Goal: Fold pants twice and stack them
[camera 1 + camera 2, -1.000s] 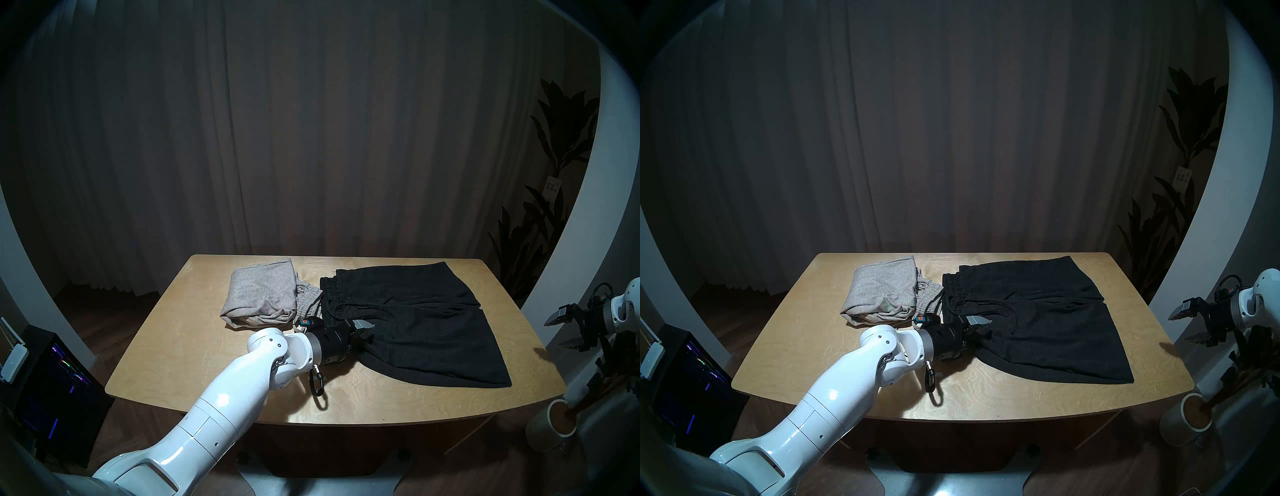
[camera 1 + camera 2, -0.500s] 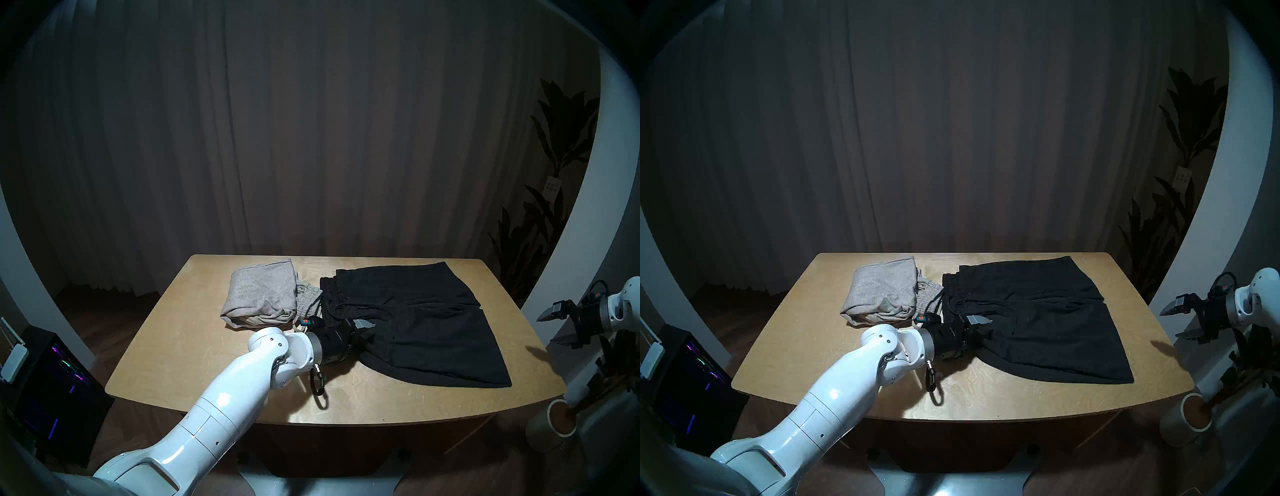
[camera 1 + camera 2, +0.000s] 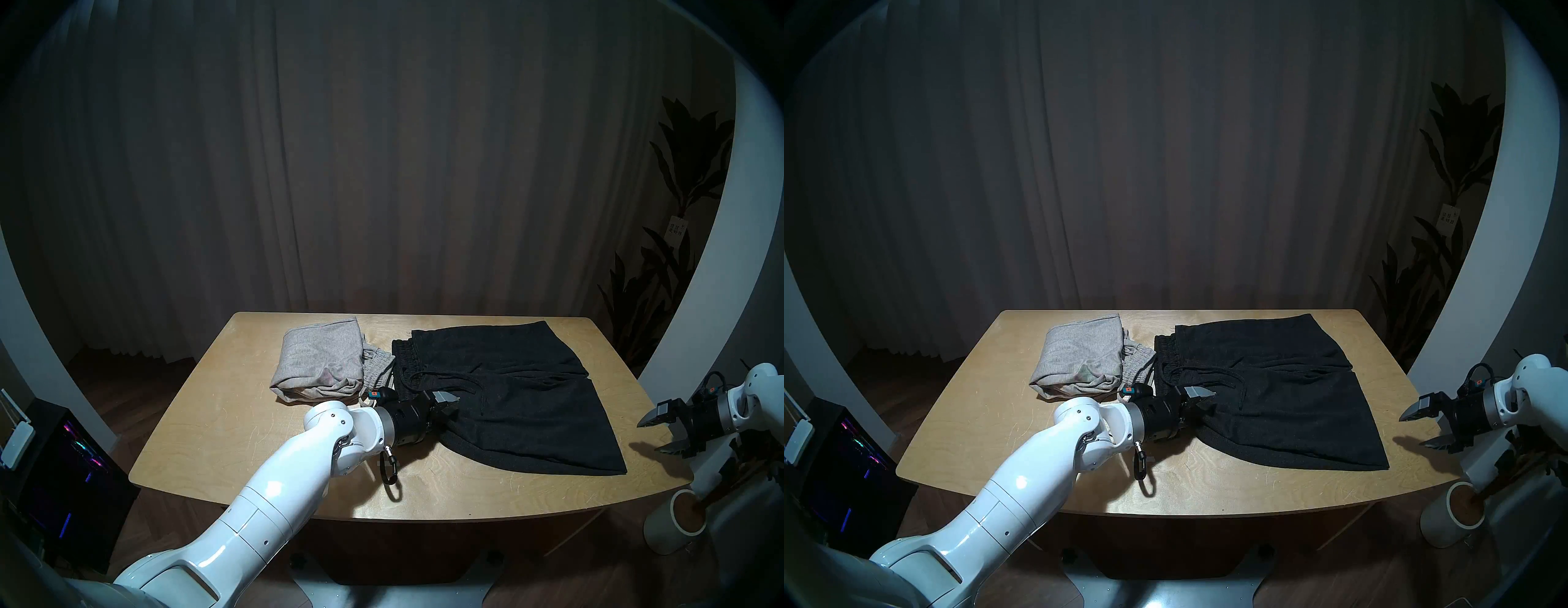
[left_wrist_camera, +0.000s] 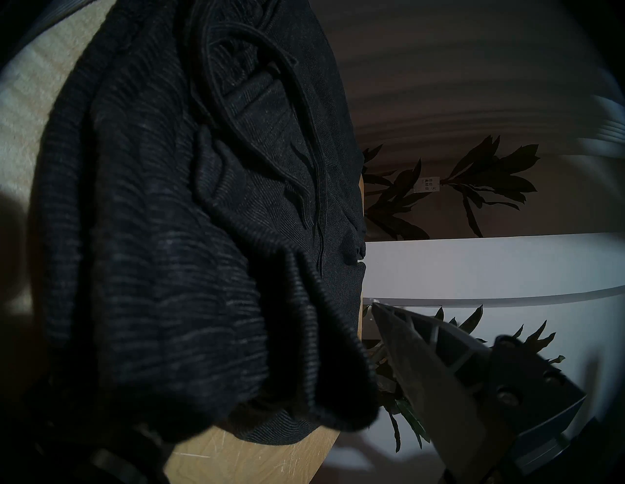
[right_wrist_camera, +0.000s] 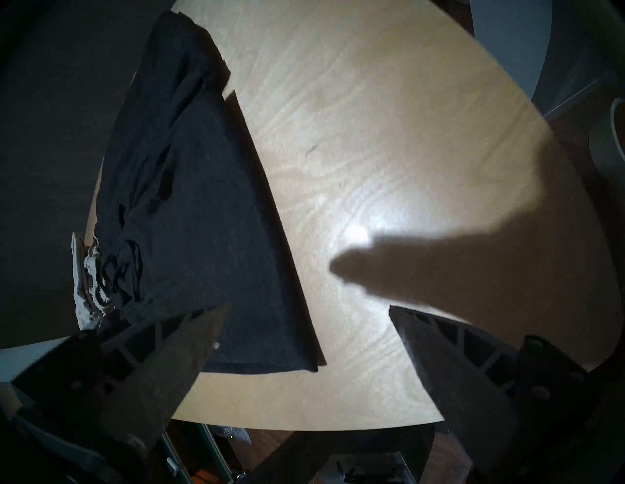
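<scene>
The black knit shorts (image 3: 509, 390), limp and light on the wooden table (image 3: 263, 433), should drape; left gripper (image 3: 449, 409) pinches their near waistband corner, right gripper (image 3: 666, 431) spread, so take the opposite hem corner.

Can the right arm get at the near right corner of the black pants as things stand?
Probably yes: the right gripper hangs open beside the table, and only bare tabletop lies between it and that corner of the black pants.

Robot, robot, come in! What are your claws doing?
Left claw gripping black pants waistband. Right claw open, beside table. Grey pants folded. Nothing blocking.
</scene>
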### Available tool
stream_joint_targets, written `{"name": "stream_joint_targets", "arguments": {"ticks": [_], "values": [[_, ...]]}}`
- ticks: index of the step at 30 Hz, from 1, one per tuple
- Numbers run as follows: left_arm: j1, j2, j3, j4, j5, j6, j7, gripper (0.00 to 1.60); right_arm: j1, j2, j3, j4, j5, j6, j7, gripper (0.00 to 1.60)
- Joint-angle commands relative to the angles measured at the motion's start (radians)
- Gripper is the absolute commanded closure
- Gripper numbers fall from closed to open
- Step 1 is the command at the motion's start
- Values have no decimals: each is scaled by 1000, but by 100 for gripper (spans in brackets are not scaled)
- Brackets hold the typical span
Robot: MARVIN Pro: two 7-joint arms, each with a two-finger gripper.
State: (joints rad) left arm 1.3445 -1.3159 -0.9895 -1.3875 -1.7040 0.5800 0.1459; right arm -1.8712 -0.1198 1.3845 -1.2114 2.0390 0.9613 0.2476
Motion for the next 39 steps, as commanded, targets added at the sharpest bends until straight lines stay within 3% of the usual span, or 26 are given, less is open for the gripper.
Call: {"name": "stream_joint_targets", "arguments": {"ticks": [1, 11, 39], "values": [[18, 6, 16, 47, 13, -2, 10, 0, -25, 10, -13, -43, 5, -1, 38, 0], [16, 7, 19, 52, 13, -3, 6, 0, -43, 10, -41, -73, 8, -1, 77, 0], [15, 8, 32, 66, 13, -5, -4, 0, -56, 11, -7, -61, 16, -1, 180, 0]]}}
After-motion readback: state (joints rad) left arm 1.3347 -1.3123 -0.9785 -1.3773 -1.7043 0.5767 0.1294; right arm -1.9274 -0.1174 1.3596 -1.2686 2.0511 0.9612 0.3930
